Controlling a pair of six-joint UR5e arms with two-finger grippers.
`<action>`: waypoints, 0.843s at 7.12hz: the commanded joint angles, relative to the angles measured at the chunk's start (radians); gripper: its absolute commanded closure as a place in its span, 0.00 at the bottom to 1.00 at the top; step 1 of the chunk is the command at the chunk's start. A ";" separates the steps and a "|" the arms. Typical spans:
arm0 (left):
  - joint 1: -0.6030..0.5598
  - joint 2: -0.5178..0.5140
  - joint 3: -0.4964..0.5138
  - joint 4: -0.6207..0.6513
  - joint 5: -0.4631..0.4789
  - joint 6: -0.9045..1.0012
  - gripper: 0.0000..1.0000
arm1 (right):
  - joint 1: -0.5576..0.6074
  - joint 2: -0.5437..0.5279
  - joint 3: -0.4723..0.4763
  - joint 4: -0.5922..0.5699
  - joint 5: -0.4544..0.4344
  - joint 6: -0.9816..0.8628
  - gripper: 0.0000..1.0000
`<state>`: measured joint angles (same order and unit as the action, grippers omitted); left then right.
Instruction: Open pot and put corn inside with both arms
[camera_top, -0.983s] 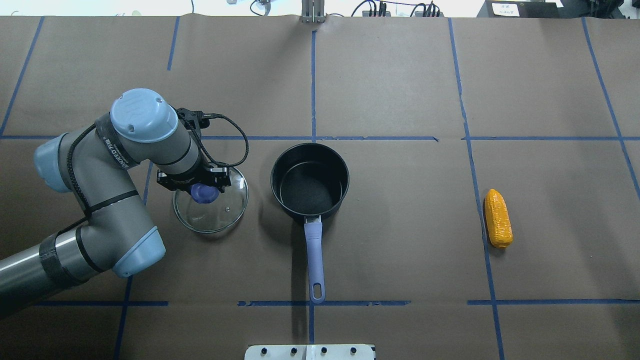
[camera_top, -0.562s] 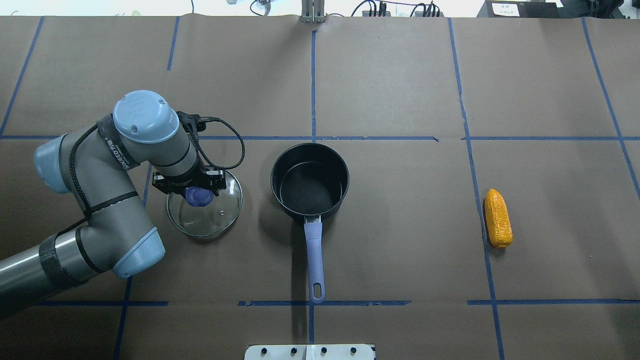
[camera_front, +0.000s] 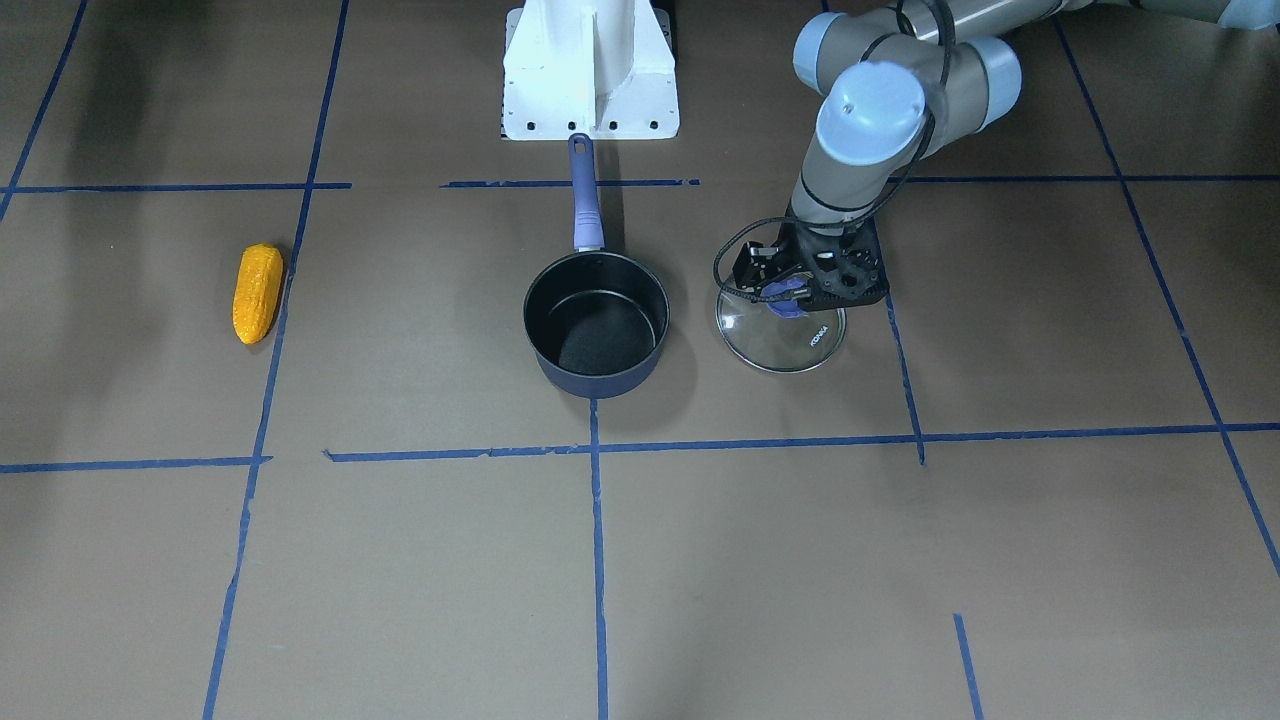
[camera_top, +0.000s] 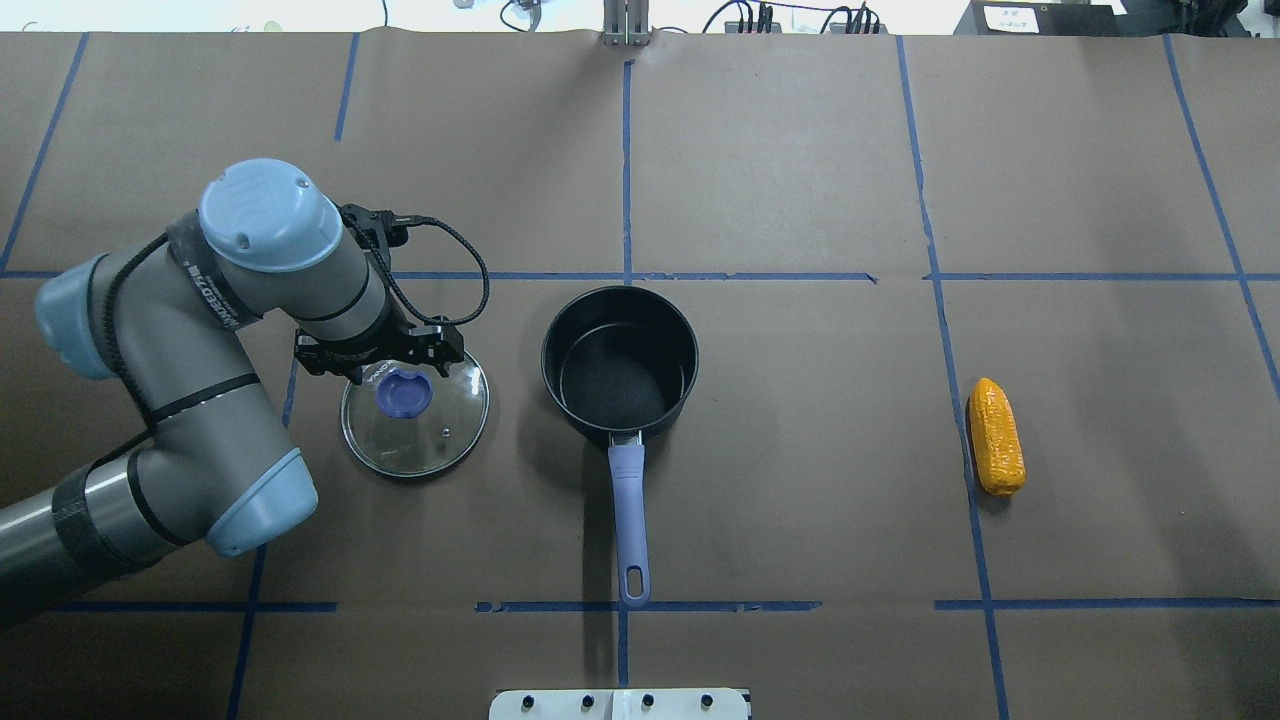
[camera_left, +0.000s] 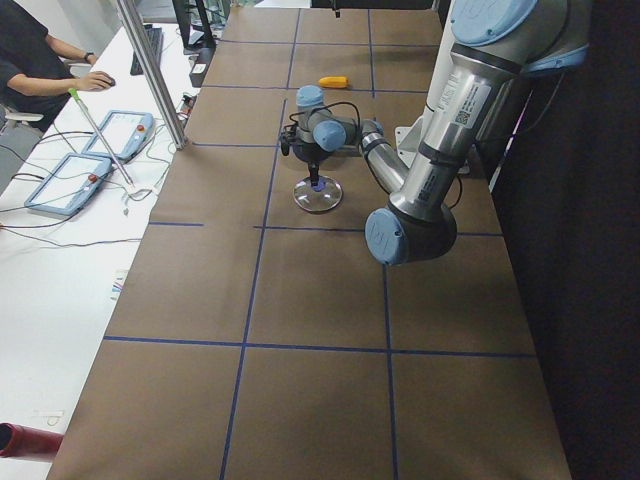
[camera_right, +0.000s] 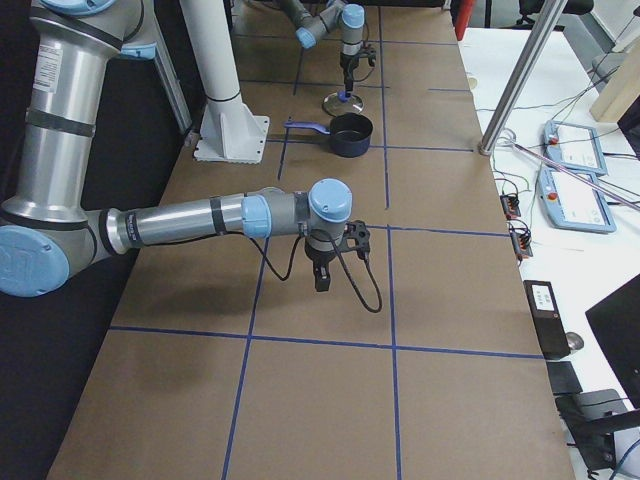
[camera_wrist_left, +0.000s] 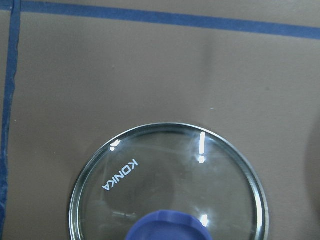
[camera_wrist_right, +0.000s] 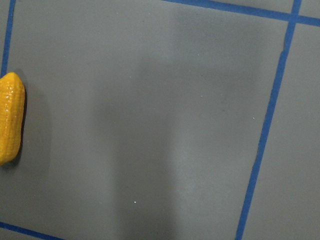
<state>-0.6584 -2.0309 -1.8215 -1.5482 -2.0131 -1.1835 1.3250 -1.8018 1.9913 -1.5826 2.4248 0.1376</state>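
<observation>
Brown-papered table (camera_top: 800, 150), blue tape grid: the pot (camera_top: 619, 362) stands open, the lid (camera_top: 415, 415) flat just beside it and the corn (camera_top: 997, 436) well apart on the right. The left gripper (camera_top: 399, 373) hangs over the lid's knob, jaws apart and empty. The right gripper (camera_right: 322, 278) shows only in the exterior right view, so its jaw state cannot be told. Risk: its wrist view catches the corn at the frame edge — an off-centre pinch could roll the cob.

Both are chunky grey-silver tubes, left arm (camera_top: 230, 330) and right arm (camera_right: 190, 220) alike, with light blue joint caps (camera_top: 262, 205) dotted with tiny screws. Black bands carry white lettering, a braided black cable (camera_top: 483, 275) loops off the wrist, and they share a bolted white base (camera_front: 590, 70).
</observation>
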 joint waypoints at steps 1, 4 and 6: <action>-0.018 0.075 -0.118 0.043 0.001 0.010 0.00 | -0.234 0.016 0.003 0.367 -0.130 0.553 0.01; -0.044 0.229 -0.235 0.043 0.002 0.074 0.00 | -0.542 0.099 -0.018 0.464 -0.358 1.029 0.01; -0.047 0.238 -0.239 0.046 0.005 0.077 0.00 | -0.615 0.172 -0.075 0.463 -0.398 1.062 0.01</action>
<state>-0.7030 -1.8038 -2.0523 -1.5034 -2.0097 -1.1128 0.7540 -1.6783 1.9503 -1.1219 2.0502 1.1623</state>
